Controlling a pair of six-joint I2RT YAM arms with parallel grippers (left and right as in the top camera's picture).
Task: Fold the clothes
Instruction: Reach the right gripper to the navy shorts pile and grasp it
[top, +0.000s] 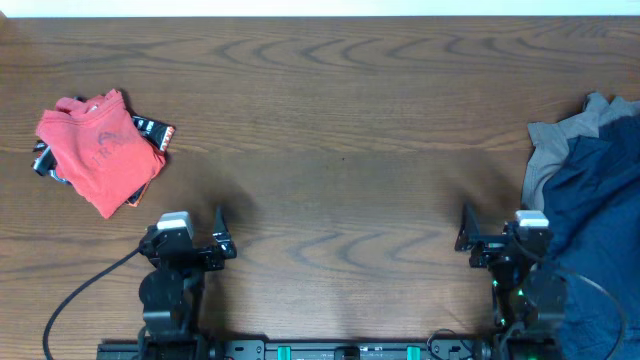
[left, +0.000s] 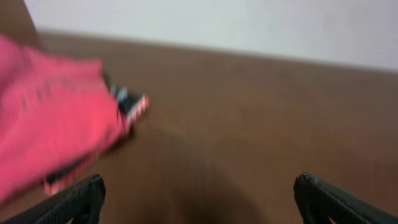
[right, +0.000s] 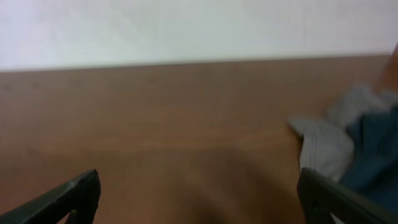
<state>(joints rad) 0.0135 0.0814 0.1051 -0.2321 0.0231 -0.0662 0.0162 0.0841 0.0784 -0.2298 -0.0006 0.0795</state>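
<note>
We see a folded red shirt (top: 100, 150) lying on a dark patterned garment (top: 155, 132) at the left of the desk (top: 340, 110). A crumpled blue garment (top: 600, 220) overlaps a grey garment (top: 552, 150) at the right edge. Our left claw (top: 225, 236) hovers near the red stack, spread and empty. Our right claw (top: 464, 230), also spread and empty, sits near the blue heap.
</note>
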